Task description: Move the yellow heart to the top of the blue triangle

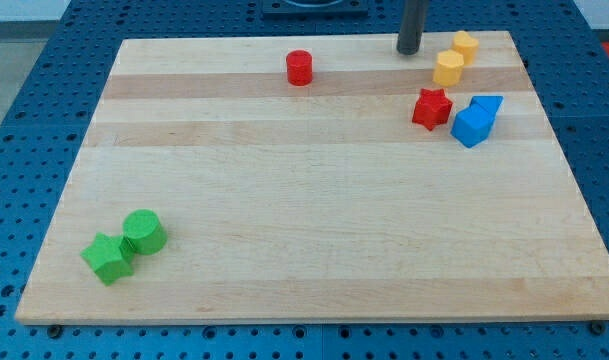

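Two yellow blocks sit close together near the view's top right: one (465, 45) by the board's top edge, the other (448, 68) just below and left of it. The upper one is the heart. A blue block that looks like the triangle (489, 104) lies below them, touching a blue cube (471, 126). My tip (409, 50) rests on the board to the left of the yellow blocks, a short gap away from them.
A red star (431, 108) lies left of the blue blocks, below the lower yellow block. A red cylinder (300, 67) sits at top centre. A green cylinder (143, 232) and a green star (108, 257) touch at bottom left. The wooden board (304, 200) lies on a blue pegboard.
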Available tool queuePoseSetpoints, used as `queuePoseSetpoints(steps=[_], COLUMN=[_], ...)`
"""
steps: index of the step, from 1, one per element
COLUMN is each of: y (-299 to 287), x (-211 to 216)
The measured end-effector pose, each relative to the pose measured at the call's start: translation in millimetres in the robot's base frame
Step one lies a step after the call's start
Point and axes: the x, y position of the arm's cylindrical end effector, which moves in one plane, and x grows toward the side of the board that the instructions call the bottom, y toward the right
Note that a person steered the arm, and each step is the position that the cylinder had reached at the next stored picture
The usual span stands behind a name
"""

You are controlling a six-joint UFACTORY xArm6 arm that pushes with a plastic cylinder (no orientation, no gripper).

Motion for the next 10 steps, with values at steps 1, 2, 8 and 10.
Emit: queuePoseSetpoints(steps=[1,2,8,10], y=[24.0,56.4,111.9,86.9], x=[-11.5,-17.4,7.8,31.4])
